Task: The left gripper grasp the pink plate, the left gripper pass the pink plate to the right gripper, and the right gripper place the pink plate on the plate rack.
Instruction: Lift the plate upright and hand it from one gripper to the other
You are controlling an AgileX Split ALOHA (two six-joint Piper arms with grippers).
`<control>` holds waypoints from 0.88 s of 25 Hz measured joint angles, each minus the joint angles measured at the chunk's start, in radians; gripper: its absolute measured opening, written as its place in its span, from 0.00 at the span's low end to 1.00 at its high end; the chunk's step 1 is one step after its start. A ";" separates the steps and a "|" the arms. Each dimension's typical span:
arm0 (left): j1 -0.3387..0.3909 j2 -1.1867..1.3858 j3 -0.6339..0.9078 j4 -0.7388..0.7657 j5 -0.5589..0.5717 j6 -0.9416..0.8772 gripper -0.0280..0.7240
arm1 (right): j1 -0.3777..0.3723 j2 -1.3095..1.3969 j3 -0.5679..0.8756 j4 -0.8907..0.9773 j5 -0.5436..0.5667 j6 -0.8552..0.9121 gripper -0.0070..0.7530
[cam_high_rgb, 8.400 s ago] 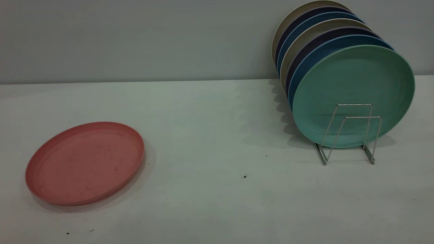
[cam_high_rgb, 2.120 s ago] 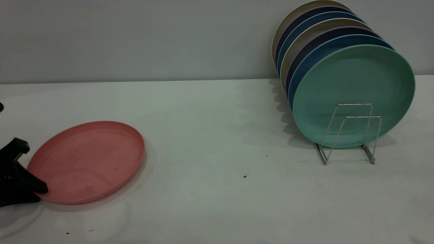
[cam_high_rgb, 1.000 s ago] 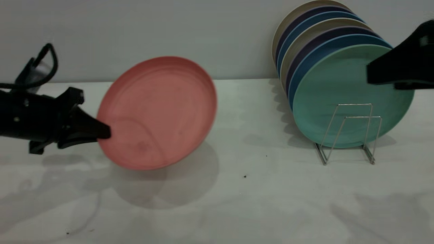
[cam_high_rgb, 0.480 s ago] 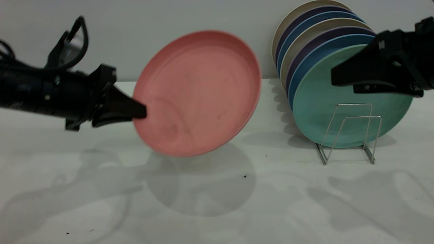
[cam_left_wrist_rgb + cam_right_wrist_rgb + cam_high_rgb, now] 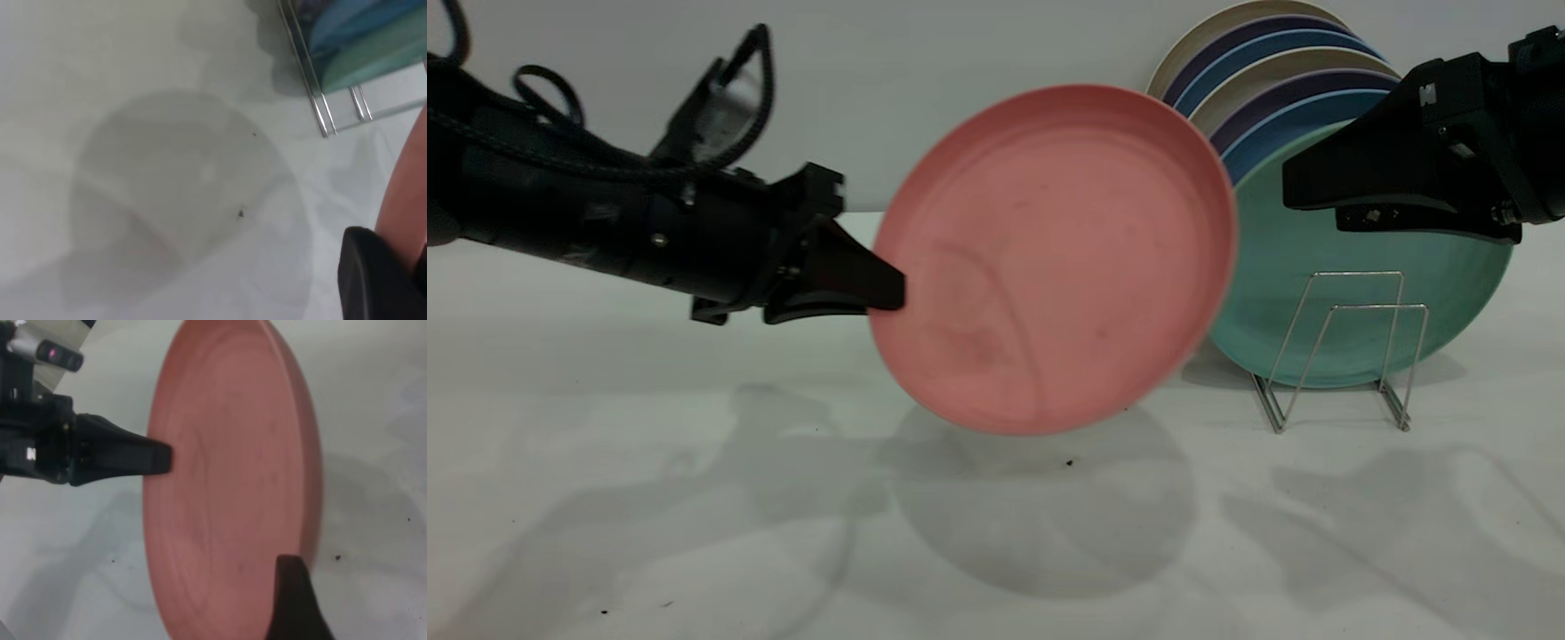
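Fingers of the left gripper (image 5: 889, 293) are closed on the rim of the pink plate (image 5: 1054, 258), pinching its edge on the side facing the left arm and holding it in the air, tilted nearly upright, above the surface (image 5: 694, 498). It hangs between the two arms, partly in front of the green plate (image 5: 1316, 258) at the front of the plate rack (image 5: 1343, 356). The right gripper (image 5: 1294, 187) waits just beside the plate's far edge, close but not touching; its fingers are parted. One black fingertip (image 5: 293, 600) shows near the rim in the right wrist view. The plate looks stiff, light and matte, so a thin pinch on the raised rim should carry it, though it may pivot in a single-point hold. The free rim opposite the left gripper looks the best place for the right to grip.
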 joint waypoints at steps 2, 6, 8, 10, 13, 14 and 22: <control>-0.022 0.000 -0.015 0.000 -0.003 0.000 0.05 | 0.000 0.000 0.000 0.000 0.001 0.000 0.68; -0.055 0.000 -0.030 0.000 -0.011 0.000 0.05 | 0.000 0.000 0.000 0.000 0.002 0.002 0.68; -0.064 0.000 -0.030 0.000 -0.014 -0.001 0.05 | 0.000 0.000 0.000 0.000 0.002 0.003 0.68; -0.069 0.000 -0.030 0.000 -0.019 -0.001 0.05 | 0.000 0.000 0.000 0.000 0.002 0.004 0.68; -0.069 0.000 -0.030 0.000 -0.028 -0.001 0.05 | 0.000 0.000 0.000 0.000 0.002 0.011 0.68; -0.069 0.000 -0.030 0.000 -0.028 -0.001 0.05 | 0.000 0.001 0.000 0.000 0.002 0.011 0.68; -0.100 0.000 -0.030 0.001 -0.020 -0.001 0.05 | 0.000 0.088 -0.001 0.000 0.049 0.010 0.68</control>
